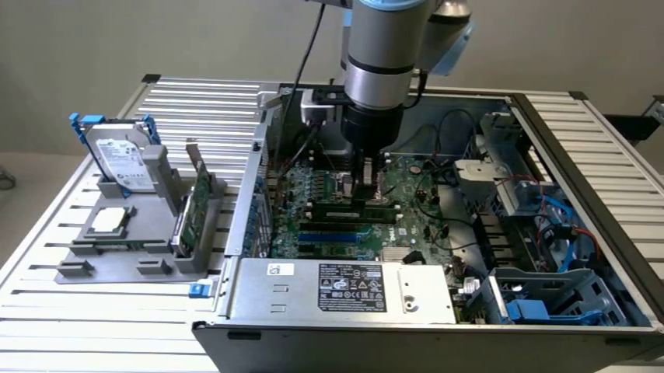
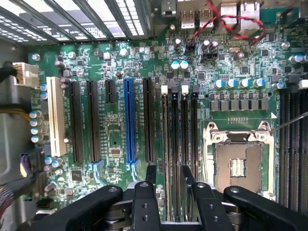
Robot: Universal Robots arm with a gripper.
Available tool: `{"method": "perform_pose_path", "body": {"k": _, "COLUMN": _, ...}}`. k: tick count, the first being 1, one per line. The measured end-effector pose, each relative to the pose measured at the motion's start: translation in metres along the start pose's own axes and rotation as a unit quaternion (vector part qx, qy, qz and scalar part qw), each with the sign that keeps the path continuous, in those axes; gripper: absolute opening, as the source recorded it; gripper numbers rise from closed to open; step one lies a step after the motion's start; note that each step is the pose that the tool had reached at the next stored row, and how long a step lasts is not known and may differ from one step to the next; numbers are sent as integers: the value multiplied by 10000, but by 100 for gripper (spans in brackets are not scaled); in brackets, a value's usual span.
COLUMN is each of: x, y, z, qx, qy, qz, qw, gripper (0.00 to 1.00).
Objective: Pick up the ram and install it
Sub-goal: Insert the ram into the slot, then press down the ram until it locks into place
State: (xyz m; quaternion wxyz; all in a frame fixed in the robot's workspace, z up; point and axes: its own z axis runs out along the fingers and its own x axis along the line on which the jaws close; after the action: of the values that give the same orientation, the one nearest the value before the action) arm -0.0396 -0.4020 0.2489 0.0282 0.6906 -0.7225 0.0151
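Hand hangs low inside the computer case, fingers spread apart and gripping nothing. You can see the ram lying in a slot on the green motherboard, directly under the fingers.

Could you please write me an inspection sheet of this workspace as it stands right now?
Surface: slatted metal table, carrying an open computer case and a grey parts holder.
Job's things: the ram sits on the motherboard directly under the gripper; whether it is fully seated cannot be told.
Clutter: hard drive, processor chip and expansion card in the holder.
Grippers: gripper open, its fingers either side of the memory slots.
Cables: red and black wires at the board's edge; blue cables in the case.
Surroundings: plain wall.
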Motion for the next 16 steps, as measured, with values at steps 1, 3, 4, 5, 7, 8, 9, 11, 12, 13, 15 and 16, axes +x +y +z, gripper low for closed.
{"method": "perform_pose_path", "body": {"k": 1, "x": 2, "y": 0, "z": -30, "qx": -1, "qy": 0, "qz": 0, "qw": 10000, "gripper": 34}}
{"method": "perform_pose_path", "body": {"k": 3, "x": 4, "y": 1, "z": -57, "qx": -2, "qy": 0, "qz": -1, "qw": 10000, "gripper": 25}}
{"method": "perform_pose_path", "body": {"k": 4, "x": 4, "y": 0, "z": -60, "qx": -3, "qy": 0, "qz": -1, "qw": 10000, "gripper": 25}}
{"method": "perform_pose_path", "body": {"k": 5, "x": 3, "y": 0, "z": -60, "qx": -3, "qy": -1, "qz": -1, "qw": 10000, "gripper": 19}}
{"method": "perform_pose_path", "body": {"k": 7, "x": 4, "y": 0, "z": -60, "qx": -3, "qy": -1, "qz": 0, "qw": 10000, "gripper": 13}}
{"method": "perform_pose_path", "body": {"k": 8, "x": 4, "y": 0, "z": -60, "qx": -3, "qy": -1, "qz": -1, "qw": 10000, "gripper": 11}}
{"method": "perform_pose_path", "body": {"k": 9, "x": 4, "y": 0, "z": -60, "qx": -3, "qy": -1, "qz": -1, "qw": 10000, "gripper": 11}}
{"method": "perform_pose_path", "body": {"k": 11, "x": 4, "y": 0, "z": -61, "qx": -3, "qy": 0, "qz": 0, "qw": 10000, "gripper": 11}}
{"method": "perform_pose_path", "body": {"k": 12, "x": 4, "y": 0, "z": -61, "qx": -3, "qy": 0, "qz": -1, "qw": 10000, "gripper": 11}}
{"method": "perform_pose_path", "body": {"k": 13, "x": 4, "y": 0, "z": -61, "qx": -3, "qy": 0, "qz": -1, "qw": 10000, "gripper": 11}}
{"method": "perform_pose_path", "body": {"k": 15, "x": 4, "y": 0, "z": -61, "qx": -3, "qy": 0, "qz": -1, "qw": 10000, "gripper": 11}}
{"method": "perform_pose_path", "body": {"k": 16, "x": 4, "y": 0, "z": -61, "qx": -3, "qy": 0, "qz": -1, "qw": 10000, "gripper": 11}}
